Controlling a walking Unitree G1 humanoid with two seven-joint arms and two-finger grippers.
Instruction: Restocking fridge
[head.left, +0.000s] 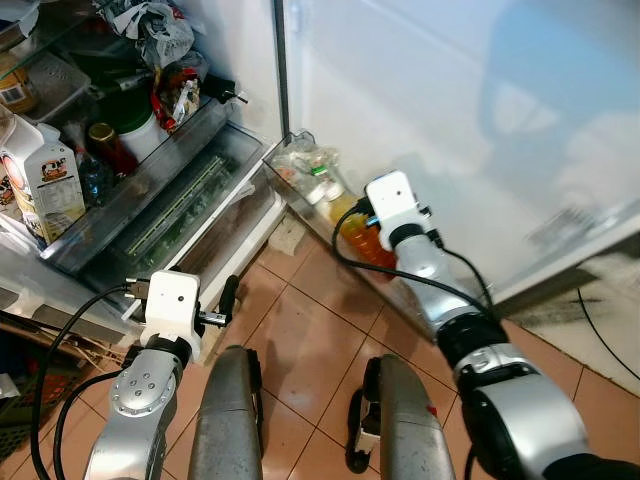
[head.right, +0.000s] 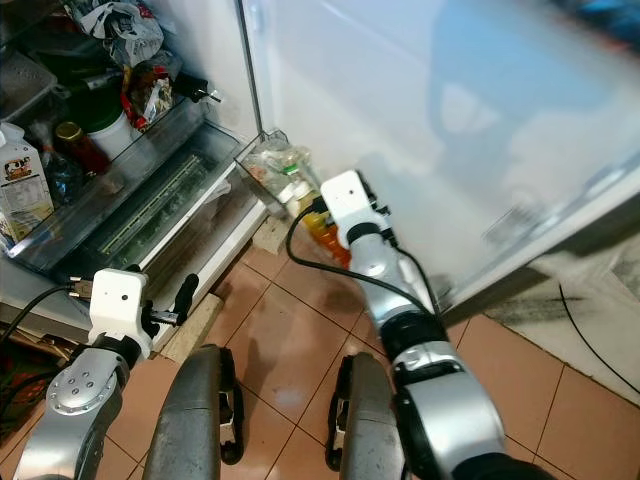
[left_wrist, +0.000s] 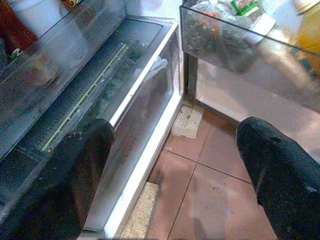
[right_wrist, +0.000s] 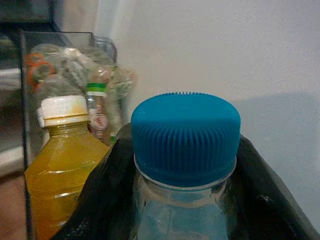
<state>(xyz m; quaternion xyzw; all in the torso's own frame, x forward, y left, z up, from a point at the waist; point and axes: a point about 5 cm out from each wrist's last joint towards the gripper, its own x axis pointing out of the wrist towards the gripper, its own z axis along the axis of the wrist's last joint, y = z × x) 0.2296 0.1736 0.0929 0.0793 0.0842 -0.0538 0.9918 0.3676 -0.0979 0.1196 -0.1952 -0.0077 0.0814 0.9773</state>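
A clear bottle with a blue ribbed cap (right_wrist: 185, 134) stands upright between the black fingers (right_wrist: 107, 185) of my right gripper (right_wrist: 185, 167), which is shut on its neck. The arm reaches down to the low clear door shelf (head.left: 300, 172) of the open fridge door (head.left: 450, 120). Beside the held bottle in that shelf stands an orange juice bottle (right_wrist: 62, 160) with a white cap, and behind it a small green-capped bottle (right_wrist: 96, 107) and crumpled bags. My left gripper (left_wrist: 175, 170) hangs open over the tiled floor in front of the crisper drawer (left_wrist: 100, 100).
The fridge's shelves hold a milk carton (head.left: 45, 185), jars, a white tub (head.left: 140, 130) and bags. Stone blocks (left_wrist: 187, 121) prop up the fridge base. A black cable (head.left: 600, 340) lies on the floor at the right. My legs (head.left: 230, 420) stand close to the fridge.
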